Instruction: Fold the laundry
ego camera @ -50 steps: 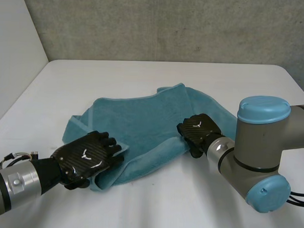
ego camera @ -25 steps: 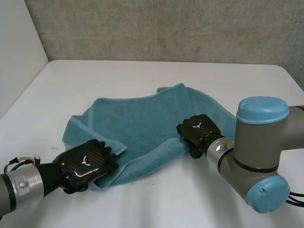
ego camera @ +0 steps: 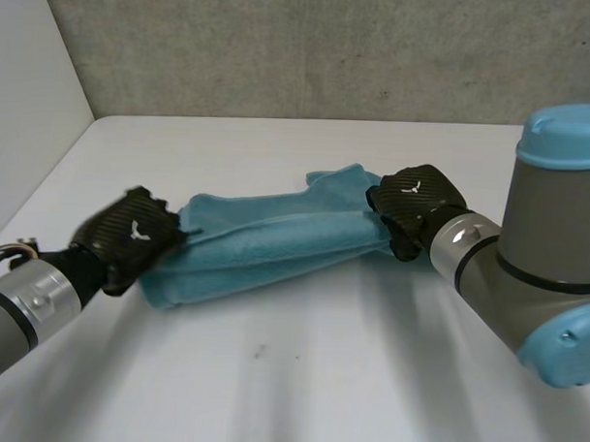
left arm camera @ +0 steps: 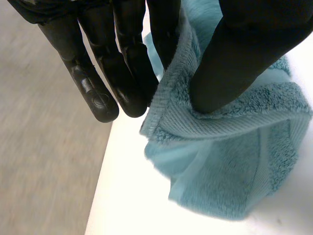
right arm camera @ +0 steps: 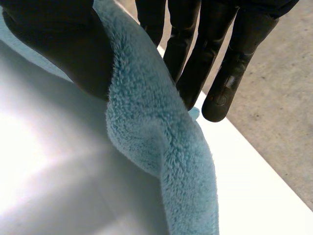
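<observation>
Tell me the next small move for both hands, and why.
Probably carry the held edge farther away and lower it onto the far edge. The left hand and right hand each pinch one end of the towel, doubled over between them, and a far corner pokes out beyond it, so the fold looks unfinished.

Teal towel (ego camera: 275,247) on white table (ego camera: 309,382)
</observation>
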`<state>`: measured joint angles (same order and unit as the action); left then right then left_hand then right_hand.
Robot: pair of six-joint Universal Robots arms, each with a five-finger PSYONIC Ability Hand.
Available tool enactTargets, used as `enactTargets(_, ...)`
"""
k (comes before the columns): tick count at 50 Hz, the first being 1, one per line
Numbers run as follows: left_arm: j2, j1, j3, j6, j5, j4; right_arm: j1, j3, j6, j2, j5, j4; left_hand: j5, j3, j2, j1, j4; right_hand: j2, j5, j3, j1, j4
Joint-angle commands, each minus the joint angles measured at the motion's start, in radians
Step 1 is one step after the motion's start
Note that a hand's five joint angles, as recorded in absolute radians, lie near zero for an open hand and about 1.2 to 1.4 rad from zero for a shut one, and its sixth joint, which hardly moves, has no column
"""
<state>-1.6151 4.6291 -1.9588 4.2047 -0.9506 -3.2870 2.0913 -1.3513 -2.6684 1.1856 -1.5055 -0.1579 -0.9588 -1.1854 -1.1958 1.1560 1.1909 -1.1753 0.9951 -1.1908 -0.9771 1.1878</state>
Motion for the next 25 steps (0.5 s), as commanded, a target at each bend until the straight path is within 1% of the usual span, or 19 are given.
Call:
enactTargets(1,0.032,-0.001,-0.008,-0.311,-0.241,-0.002,0.010,-0.018,0.129,0.012,0.001,-0.170,-0.263,-0.211,-0.200,0.240,0.205,-0.221,0.227,-0.205,-0.419,0.209)
enactTargets(3,0.021,-0.006,-0.017,-0.379,-0.310,-0.002,0.010,-0.023,0.165,0.008,0.002,-0.196,-0.263,-0.211,-0.200,0.240,0.205,-0.221,0.227,-0.205,-0.419,0.209)
enactTargets(4,0.021,-0.006,-0.017,-0.379,-0.310,-0.002,0.010,-0.023,0.165,0.008,0.002,-0.196,-0.263,-0.211,-0.200,0.240,0.205,-0.221,0.227,-0.205,-0.419,0.209)
enactTargets(6,-0.041,-0.021,-0.019,-0.397,-0.344,0.009,0.010,-0.023,0.220,-0.027,-0.001,-0.242,-0.263,-0.211,-0.200,0.240,0.205,-0.221,0.227,-0.205,-0.419,0.209)
enactTargets(7,-0.042,-0.021,-0.019,-0.397,-0.344,0.009,0.010,-0.023,0.220,-0.027,-0.001,-0.242,-0.263,-0.211,-0.200,0.240,0.205,-0.221,0.227,-0.205,-0.419,0.209)
enactTargets(8,-0.086,-0.033,-0.012,-0.394,-0.350,0.015,0.010,-0.011,0.238,-0.059,-0.005,-0.252,-0.263,-0.211,-0.200,0.240,0.205,-0.221,0.227,-0.205,-0.419,0.209)
enactTargets(9,-0.086,-0.033,-0.012,-0.394,-0.350,0.015,0.009,0.004,0.251,-0.087,-0.004,-0.253,-0.263,-0.211,-0.200,0.240,0.205,-0.221,0.227,-0.205,-0.419,0.209)
enactTargets(11,-0.167,-0.052,0.018,-0.394,-0.355,0.014,0.010,0.030,0.254,-0.113,-0.002,-0.244,-0.263,-0.211,-0.200,0.240,0.205,-0.221,0.227,-0.205,-0.419,0.209)
enactTargets(12,-0.167,-0.052,0.018,-0.394,-0.355,0.014,0.010,0.031,0.254,-0.113,-0.002,-0.244,-0.263,-0.211,-0.200,0.240,0.205,-0.221,0.227,-0.205,-0.419,0.209)
enactTargets(14,-0.253,-0.072,0.099,-0.394,-0.355,0.009,0.012,0.116,0.246,-0.162,-0.004,-0.204,-0.263,-0.211,-0.200,0.240,0.205,-0.221,0.227,-0.205,-0.419,0.209)
enactTargets(15,-0.253,-0.072,0.100,-0.394,-0.355,0.009,0.012,0.116,0.246,-0.162,-0.004,-0.204,-0.263,-0.211,-0.200,0.240,0.205,-0.221,0.227,-0.205,-0.419,0.209)
enactTargets(16,-0.291,-0.091,0.157,-0.396,-0.355,0.006,0.012,0.167,0.242,-0.191,-0.004,-0.171,-0.263,-0.211,-0.200,0.240,0.205,-0.221,0.227,-0.205,-0.419,0.209)
enactTargets(17,-0.292,-0.092,0.158,-0.396,-0.355,0.006,0.012,0.226,0.240,-0.216,-0.009,-0.128,-0.263,-0.211,-0.200,0.240,0.205,-0.221,0.227,-0.205,-0.419,0.209)
enactTargets(18,-0.320,-0.114,0.232,-0.402,-0.355,-0.002,0.012,0.227,0.240,-0.216,-0.009,-0.127,-0.263,-0.211,-0.200,0.240,0.205,-0.221,0.227,-0.205,-0.419,0.209)
enactTargets(19,-0.339,-0.134,0.317,-0.408,-0.358,-0.017,0.012,0.292,0.239,-0.234,-0.019,-0.077,-0.263,-0.211,-0.200,0.240,0.205,-0.221,0.227,-0.205,-0.419,0.209)
enactTargets(20,-0.339,-0.135,0.317,-0.408,-0.358,-0.017,0.012,0.293,0.239,-0.235,-0.019,-0.077,-0.263,-0.211,-0.200,0.240,0.205,-0.221,0.227,-0.205,-0.419,0.209)
enactTargets(22,-0.348,-0.165,0.510,-0.428,-0.391,-0.075,0.012,0.436,0.242,-0.244,-0.070,0.045,-0.263,-0.211,-0.200,0.240,0.205,-0.221,0.227,-0.205,-0.419,0.209)
enactTargets(23,-0.348,-0.165,0.511,-0.428,-0.392,-0.075,0.012,0.437,0.242,-0.244,-0.070,0.046,-0.263,-0.211,-0.200,0.240,0.205,-0.221,0.227,-0.205,-0.419,0.209)
enactTargets(25,-0.336,-0.180,0.706,-0.477,-0.462,-0.182,0.004,0.587,0.248,-0.236,-0.117,0.211,-0.263,-0.211,-0.200,0.240,0.205,-0.221,0.227,-0.205,-0.419,0.209)
